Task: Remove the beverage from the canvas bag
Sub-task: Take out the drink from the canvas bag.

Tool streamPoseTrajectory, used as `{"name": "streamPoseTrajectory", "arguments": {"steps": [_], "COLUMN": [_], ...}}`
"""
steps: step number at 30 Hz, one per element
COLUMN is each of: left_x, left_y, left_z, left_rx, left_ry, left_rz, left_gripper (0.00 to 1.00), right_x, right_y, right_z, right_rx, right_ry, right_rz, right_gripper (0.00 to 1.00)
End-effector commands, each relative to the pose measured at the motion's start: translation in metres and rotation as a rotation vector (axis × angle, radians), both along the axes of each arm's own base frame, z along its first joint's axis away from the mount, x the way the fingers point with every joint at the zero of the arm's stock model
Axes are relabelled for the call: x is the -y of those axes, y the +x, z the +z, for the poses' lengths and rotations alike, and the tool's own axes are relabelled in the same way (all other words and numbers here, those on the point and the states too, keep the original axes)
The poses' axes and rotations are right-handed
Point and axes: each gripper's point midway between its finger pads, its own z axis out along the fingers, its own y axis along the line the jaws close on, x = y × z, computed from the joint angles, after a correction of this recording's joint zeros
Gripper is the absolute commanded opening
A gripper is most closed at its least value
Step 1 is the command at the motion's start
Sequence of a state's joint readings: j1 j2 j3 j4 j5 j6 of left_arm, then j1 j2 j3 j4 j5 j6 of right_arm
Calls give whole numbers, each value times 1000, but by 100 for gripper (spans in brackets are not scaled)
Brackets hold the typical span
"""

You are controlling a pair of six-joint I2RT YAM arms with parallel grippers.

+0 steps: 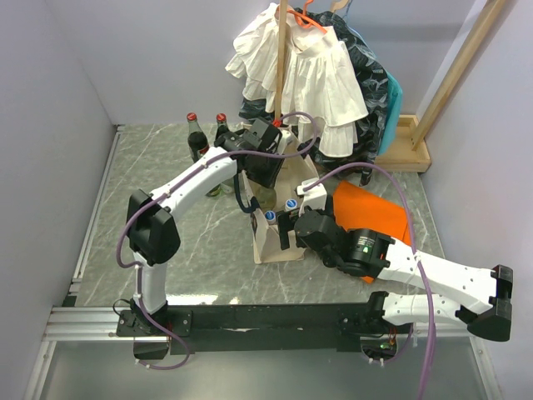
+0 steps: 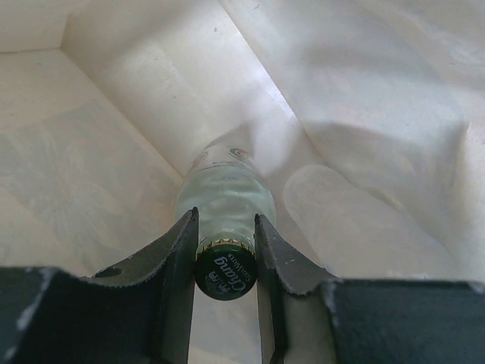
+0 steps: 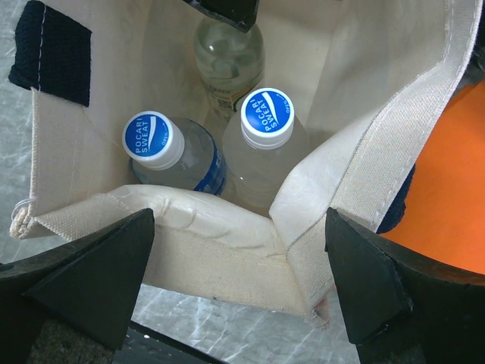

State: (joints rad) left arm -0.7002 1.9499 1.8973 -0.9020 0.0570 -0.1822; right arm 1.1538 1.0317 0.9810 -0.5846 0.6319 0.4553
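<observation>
Top external view: the grey marbled desk carries everything, and the canvas bag stands upright near its middle, mouth open. Behind the bag, white garments hang from a wooden pole. The left arm reaches in from the bag's left and bends down over its mouth. The right arm comes from the bag's right and ends at its near side. A flat orange cloth lies just to the right of the bag. Two dark bottles with red caps stand behind the bag to its left.

Inside the bag, the right wrist view shows two Pocari Sweat bottles with blue-and-white caps side by side against the near wall. A clear glass bottle stands behind them, toward the far wall. A navy strap is sewn to the bag's left wall.

The left end effector is down inside the bag. Its two fingers are clamped on the neck of the glass bottle, just below the green cap, and the bottle's base is deep between the cream walls. The right end effector is spread wide and grips nothing. The bag's near wall lies between its fingers.
</observation>
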Motion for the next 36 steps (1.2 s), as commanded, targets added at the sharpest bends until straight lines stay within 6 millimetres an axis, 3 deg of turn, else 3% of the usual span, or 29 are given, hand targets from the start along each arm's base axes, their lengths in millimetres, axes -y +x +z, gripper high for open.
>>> {"name": "streamPoseTrajectory", "arguments": {"steps": [1, 21, 36], "left_x": [18, 24, 21], "left_y": [18, 26, 22], "left_z": [53, 92, 108], "left_rx": [142, 209, 229], "left_ry": [-105, -143, -152], "left_rz": [-19, -26, -50], "left_gripper": [1, 1, 1], "right_x": [11, 20, 19], "right_y": [-6, -4, 5], "right_z": [-11, -5, 25], "right_rx": [-29, -1, 63], "right_ry": [-52, -20, 3], "right_rz": [-11, -46, -79], "right_gripper": [100, 100, 100]}}
